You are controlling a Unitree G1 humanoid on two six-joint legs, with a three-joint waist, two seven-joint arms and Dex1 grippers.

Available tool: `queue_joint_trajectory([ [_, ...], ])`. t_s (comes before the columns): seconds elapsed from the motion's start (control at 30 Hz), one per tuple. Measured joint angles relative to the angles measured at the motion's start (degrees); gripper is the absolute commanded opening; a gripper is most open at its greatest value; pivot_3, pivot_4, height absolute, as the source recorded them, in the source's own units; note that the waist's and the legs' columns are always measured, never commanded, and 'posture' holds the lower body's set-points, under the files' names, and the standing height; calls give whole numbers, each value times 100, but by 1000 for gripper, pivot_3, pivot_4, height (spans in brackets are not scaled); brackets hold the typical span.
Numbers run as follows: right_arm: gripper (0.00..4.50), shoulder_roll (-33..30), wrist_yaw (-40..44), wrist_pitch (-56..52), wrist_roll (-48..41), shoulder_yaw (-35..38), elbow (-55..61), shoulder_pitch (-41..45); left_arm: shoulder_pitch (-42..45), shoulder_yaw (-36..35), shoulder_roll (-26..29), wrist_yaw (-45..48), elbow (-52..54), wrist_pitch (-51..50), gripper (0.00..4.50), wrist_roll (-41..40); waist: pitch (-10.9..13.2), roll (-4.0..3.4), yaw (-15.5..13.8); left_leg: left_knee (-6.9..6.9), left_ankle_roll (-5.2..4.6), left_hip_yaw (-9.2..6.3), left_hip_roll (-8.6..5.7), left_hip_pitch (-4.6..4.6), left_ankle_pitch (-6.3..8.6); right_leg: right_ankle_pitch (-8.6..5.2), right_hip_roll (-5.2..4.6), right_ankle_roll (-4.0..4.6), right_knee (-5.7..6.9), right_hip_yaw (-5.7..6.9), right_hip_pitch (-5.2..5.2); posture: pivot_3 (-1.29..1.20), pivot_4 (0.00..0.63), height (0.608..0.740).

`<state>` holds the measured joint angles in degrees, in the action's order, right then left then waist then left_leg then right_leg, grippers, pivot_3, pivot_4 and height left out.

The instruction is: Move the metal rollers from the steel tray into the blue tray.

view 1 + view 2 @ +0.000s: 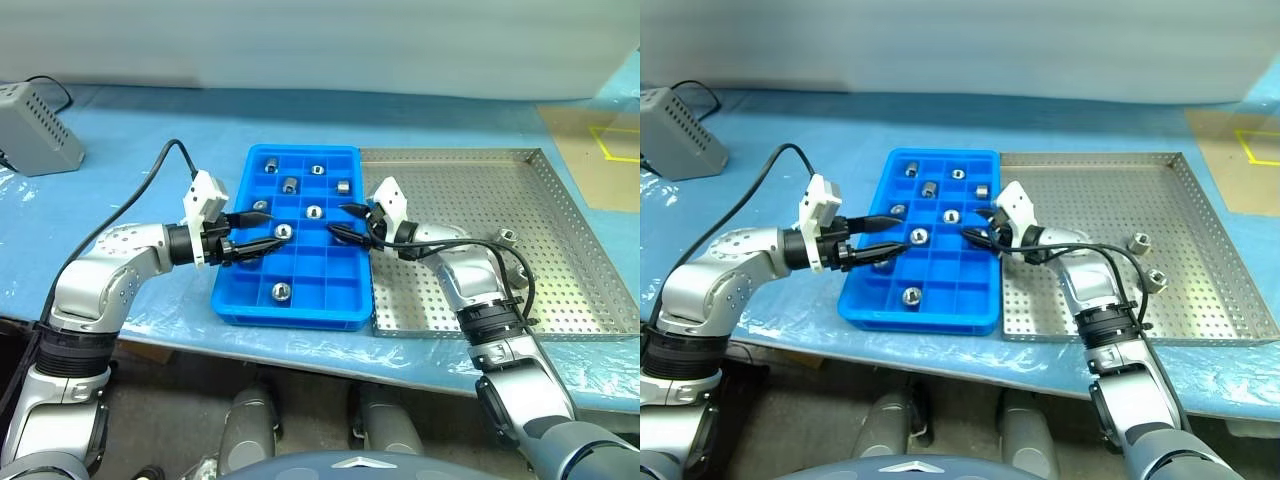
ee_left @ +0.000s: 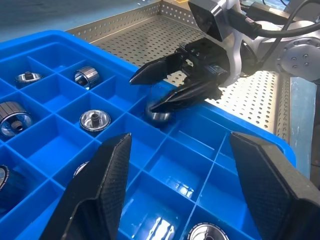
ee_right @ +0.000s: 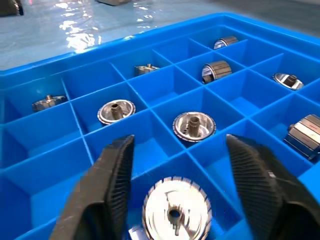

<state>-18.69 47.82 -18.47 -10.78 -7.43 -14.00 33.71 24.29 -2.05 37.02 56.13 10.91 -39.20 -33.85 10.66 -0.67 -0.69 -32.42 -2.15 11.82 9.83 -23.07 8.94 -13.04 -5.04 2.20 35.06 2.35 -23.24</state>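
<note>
Shiny silver metal rollers [image 3: 175, 210] sit in blue tray [image 1: 345, 310] compartments.

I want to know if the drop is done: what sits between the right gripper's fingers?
A roller, lying in a blue tray cell between the right gripper's parted fingers, seen in the right wrist view.

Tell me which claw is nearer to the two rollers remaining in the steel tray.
Right. The right claw hangs over the blue tray's edge beside the steel tray; the left claw is farther from the rollers.
</note>
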Motion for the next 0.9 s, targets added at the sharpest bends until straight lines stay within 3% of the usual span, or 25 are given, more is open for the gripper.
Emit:
queue_joint_trajectory([
  [0.3, 3574, -38, -193, -82, 17, 42, 117, -48, 43, 18, -69, -18, -103, 5, 3326, 13, 0, 0, -5, -4, 2, 0, -1, 2, -2, 0, -1, 1, 6, -2, 1, -198, 150, 740],
  [0.63, 3574, -1827, -189, -111, -213, 1469, 9, -247, 136, 159, -346, -78, -149, 17, 3326, 29, 0, 2, -28, -17, -11, 1, -7, -5, 6, 0, -1, 0, 0, -10, 7, -254, 150, 740],
  [0.8, 3574, -2498, -254, 4, -172, 2046, -434, -774, 189, 253, -405, -73, -227, 37, 3326, 61, 0, 2, 44, -19, -11, 3, -6, -1, 5, 1, 0, 0, 0, -11, 6, -276, 150, 740],
  [0.9, 3574, -2920, 49, -229, -372, 2345, -122, -1484, 241, 298, -422, -40, -303, 68, 3326, 100, -1, 0, 76, -16, -12, 2, -4, 0, 6, 0, 1, -1, -6, -9, 9, -288, 150, 740],
])
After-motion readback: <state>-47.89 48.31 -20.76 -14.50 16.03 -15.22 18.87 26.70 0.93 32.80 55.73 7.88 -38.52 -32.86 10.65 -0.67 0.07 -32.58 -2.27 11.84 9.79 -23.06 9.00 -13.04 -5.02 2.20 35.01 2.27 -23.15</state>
